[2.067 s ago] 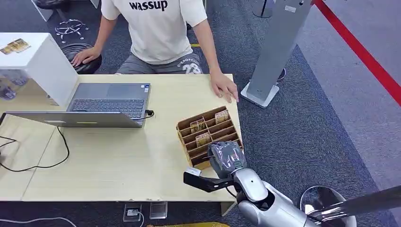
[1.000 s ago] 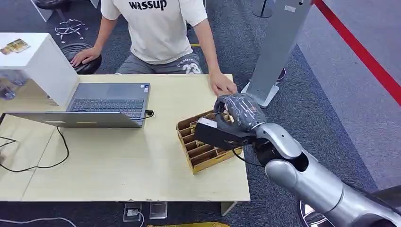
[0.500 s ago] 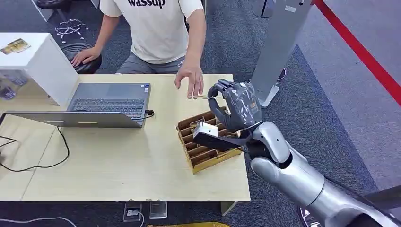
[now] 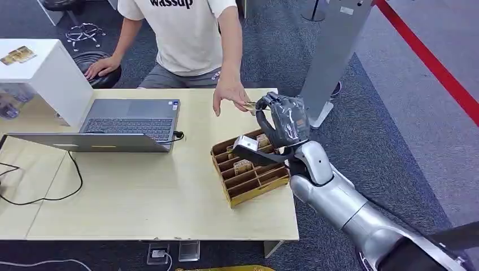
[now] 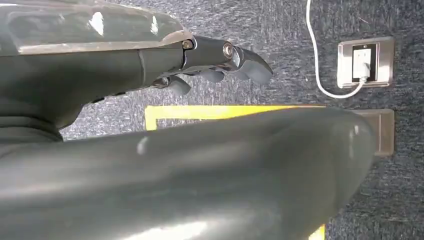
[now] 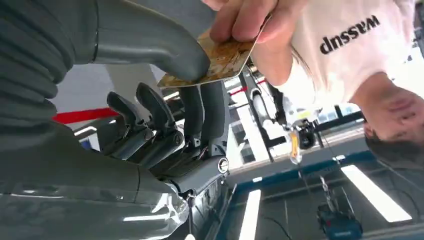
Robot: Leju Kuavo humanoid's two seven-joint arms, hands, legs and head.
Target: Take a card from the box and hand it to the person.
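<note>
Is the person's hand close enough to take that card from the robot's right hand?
Yes, it looks so. The person's hand already pinches the card while the right hand holds it by thumb and finger above the box. Nothing lies between them.

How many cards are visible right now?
6 at least: one card pinched by the right hand and the person's hand; three in the box; two on the white stand. Others may be hidden.

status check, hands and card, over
Right hand pinches the card above the box; person's hand grips the card's other end. Left hand hangs over the floor, holding nothing. Nothing in the way.
</note>
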